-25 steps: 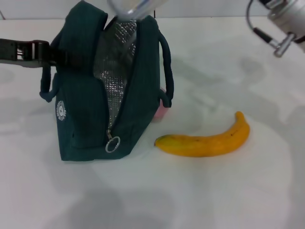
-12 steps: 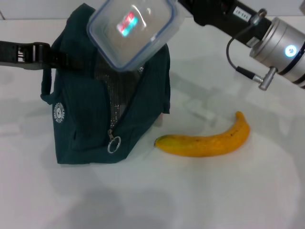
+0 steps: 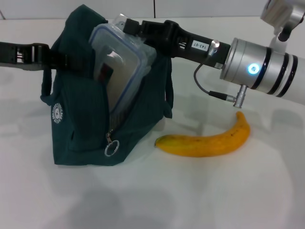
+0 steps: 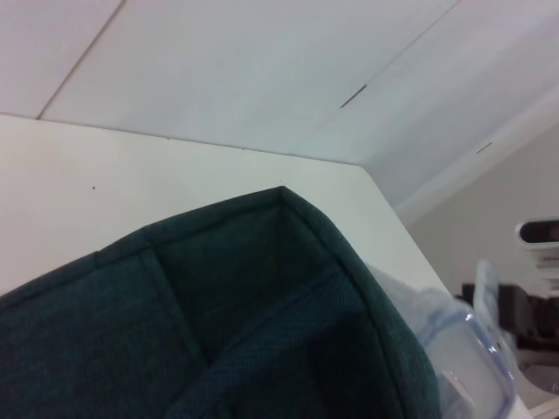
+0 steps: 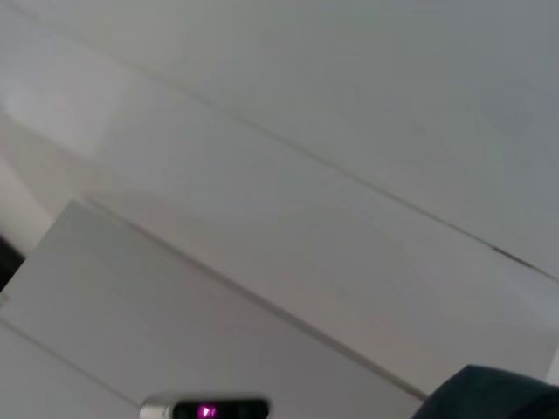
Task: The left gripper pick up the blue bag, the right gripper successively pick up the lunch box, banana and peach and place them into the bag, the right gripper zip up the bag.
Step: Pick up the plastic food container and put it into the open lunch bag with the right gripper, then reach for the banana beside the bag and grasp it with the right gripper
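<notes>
The blue bag [image 3: 81,119] stands on the white table, its zipper open and its ring pull [image 3: 111,149] hanging low at the front. My left gripper [image 3: 46,55] reaches in from the left and is shut on the bag's side, holding the top up. The lunch box [image 3: 121,71] stands tilted on edge, its lower half inside the bag's mouth. My right gripper [image 3: 129,26] is opening at the box's upper end, above the bag's top. The banana [image 3: 205,140] lies on the table to the right of the bag. The peach is hidden. The left wrist view shows the bag's fabric [image 4: 262,305] and the box's rim [image 4: 458,349].
The right arm's silver wrist joint [image 3: 257,67] with a thin cable hangs above the banana's right end. White table surface stretches in front of and to the right of the bag. A wall runs along the table's far edge.
The right arm has come down and to the left. The lunch box, held above the bag before, now stands tilted with its lower end in the bag's mouth. The banana has not moved.
</notes>
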Controlling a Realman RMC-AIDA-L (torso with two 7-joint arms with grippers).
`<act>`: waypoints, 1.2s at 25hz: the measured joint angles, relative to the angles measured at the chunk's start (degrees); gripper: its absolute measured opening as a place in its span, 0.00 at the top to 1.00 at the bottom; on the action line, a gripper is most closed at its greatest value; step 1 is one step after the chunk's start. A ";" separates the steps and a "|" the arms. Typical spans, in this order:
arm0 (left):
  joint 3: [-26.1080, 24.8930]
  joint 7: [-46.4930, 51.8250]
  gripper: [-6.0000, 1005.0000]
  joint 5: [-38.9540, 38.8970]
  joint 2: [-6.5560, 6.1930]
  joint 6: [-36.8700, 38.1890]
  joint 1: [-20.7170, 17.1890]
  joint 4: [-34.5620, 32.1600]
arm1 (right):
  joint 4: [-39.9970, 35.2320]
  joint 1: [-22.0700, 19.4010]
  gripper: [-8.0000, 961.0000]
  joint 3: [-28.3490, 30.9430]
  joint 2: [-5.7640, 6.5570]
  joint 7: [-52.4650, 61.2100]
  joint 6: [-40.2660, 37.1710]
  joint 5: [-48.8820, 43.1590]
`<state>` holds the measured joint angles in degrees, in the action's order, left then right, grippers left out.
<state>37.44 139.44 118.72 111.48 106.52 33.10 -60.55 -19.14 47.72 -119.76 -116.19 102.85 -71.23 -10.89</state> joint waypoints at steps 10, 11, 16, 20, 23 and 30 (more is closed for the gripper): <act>-0.34 0.11 0.95 0.03 -0.46 0.00 -0.54 -0.01 | -1.71 -0.97 0.66 0.23 0.14 -1.93 -0.36 -0.26; -0.36 0.13 0.95 0.03 -0.50 0.00 -0.58 -0.01 | -1.73 -1.23 0.63 0.44 0.23 -2.21 -0.65 -0.26; -0.43 0.20 0.95 -0.07 -0.62 0.00 -0.74 -0.25 | -1.93 -4.19 0.51 5.38 1.54 -7.43 -6.28 -1.52; -0.44 0.25 0.95 -1.61 -1.35 0.00 -1.98 -0.33 | -4.75 -5.22 0.41 12.55 6.42 -9.85 -9.08 -12.65; -0.45 0.29 0.95 -1.87 -1.84 0.05 -2.62 -0.25 | -12.07 -6.63 0.34 19.71 10.43 -7.83 -7.96 -26.35; -0.26 0.25 0.95 -2.01 -2.00 0.18 -2.78 -0.09 | -39.51 -8.04 0.29 40.21 12.60 13.28 -10.29 -78.99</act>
<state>37.18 139.69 116.70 109.47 106.70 30.32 -60.64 -58.65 39.68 -79.55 -103.60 116.13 -81.52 -89.88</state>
